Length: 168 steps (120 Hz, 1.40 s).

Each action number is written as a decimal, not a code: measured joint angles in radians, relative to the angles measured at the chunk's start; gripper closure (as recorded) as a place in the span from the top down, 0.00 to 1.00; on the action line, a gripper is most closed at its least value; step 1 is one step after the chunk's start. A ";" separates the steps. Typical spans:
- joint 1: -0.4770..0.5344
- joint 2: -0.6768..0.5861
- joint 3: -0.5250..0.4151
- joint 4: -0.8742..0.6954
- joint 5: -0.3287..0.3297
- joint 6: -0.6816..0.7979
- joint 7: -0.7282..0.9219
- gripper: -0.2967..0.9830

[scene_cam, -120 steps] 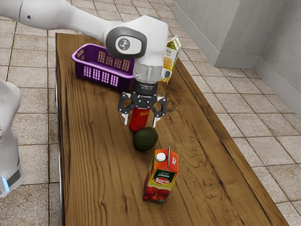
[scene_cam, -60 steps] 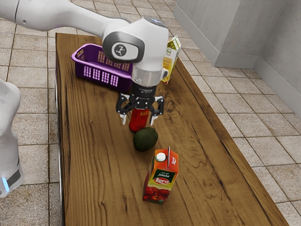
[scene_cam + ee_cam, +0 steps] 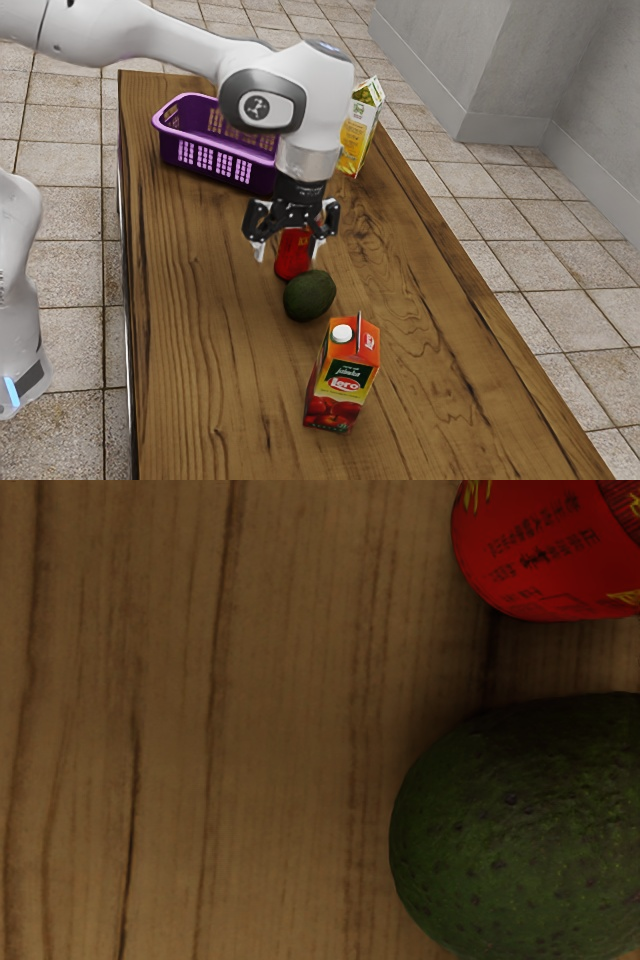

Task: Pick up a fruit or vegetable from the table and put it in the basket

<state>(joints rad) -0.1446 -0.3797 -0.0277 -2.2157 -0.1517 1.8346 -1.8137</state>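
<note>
The black fingers are spread wide apart and hold nothing. They point down over the wooden worktop, with a gap between their tips. The big white arm comes in from the exterior view's upper left.

The avocado lies on the worktop. It is dark green, fat and bumpy, and it is near the fingers, a bit lower than their tips. A red can is just beside the avocado, and the wrist view shows a little strip of wood between the two. It looks like a can, but its top is behind the hand, so I can't be quite sure. It has yellow and dark writing on it.

The purple basket sits on the worktop near the exterior view's upper left, well apart from the avocado. It has lots of little holes in its sides. A red and orange juice box with a white cap stands near the avocado, on the side away from the basket. A yellow and white carton stands at the far part of the worktop, partly behind the arm.
</note>
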 joint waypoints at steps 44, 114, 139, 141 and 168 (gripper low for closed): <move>0.057 0.012 0.006 0.003 0.000 0.000 -0.025 0.77; 0.031 0.016 0.006 0.038 0.040 0.007 0.198 0.76; 0.037 0.030 0.007 0.038 0.053 0.012 0.347 0.77; 0.038 0.031 0.007 0.037 0.053 0.012 0.357 0.77; 0.060 0.071 0.016 0.024 0.022 0.015 0.468 0.77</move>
<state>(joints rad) -0.0850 -0.3087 -0.0117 -2.1920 -0.1299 1.8496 -1.3462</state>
